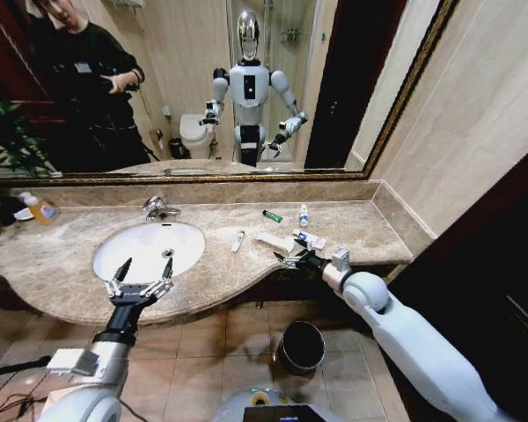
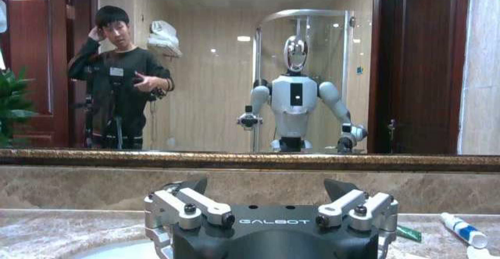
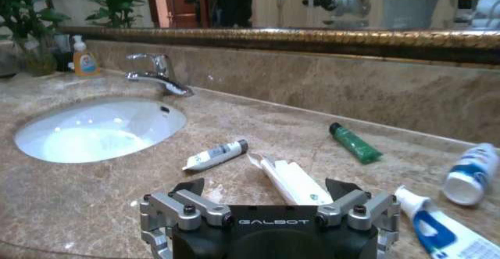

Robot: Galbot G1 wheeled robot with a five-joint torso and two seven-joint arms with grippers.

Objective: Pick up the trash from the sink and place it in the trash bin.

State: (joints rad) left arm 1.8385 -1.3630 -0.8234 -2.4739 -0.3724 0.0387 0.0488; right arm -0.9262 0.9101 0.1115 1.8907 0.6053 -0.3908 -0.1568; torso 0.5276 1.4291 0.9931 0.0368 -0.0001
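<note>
Right now we see the marble worktop [image 1: 352, 224] running under a wide mirror [image 1: 246, 88], with the white oval sink [image 1: 150, 249] set into its left half and a chrome faucet [image 1: 158, 208] behind the basin. The basin itself holds nothing that we can make out; the trash lies out on the worktop to the right of it. A white tube with a dark cap [image 3: 215, 155] rests nearest the sink. Just beside it, toward the right, lies a long white tube [image 3: 291, 181], and close to that a white tube with blue marks [image 3: 441, 231]. Farther back, near the wall, a small dark green tube [image 3: 355, 143] lies flat, and a small white bottle with a blue band [image 3: 471, 173] sits to its right.

Our right tool [image 1: 292, 260] is stretched over the front of the worktop, with its fingers spread wide. In the right wrist view the long white tube lies between the two fingertips, but nothing is gripped. Our left tool [image 1: 139, 280] hovers over the front rim of the sink, its fingers also wide apart and holding nothing.

Down on the tiled floor [image 1: 202, 343], the trash bin [image 1: 301, 346] stands below the worktop's edge, between our two arms and well apart from the tubes. An orange-liquid bottle [image 1: 40, 209] stands at the far left of the worktop, next to a green plant [image 1: 4, 141].
</note>
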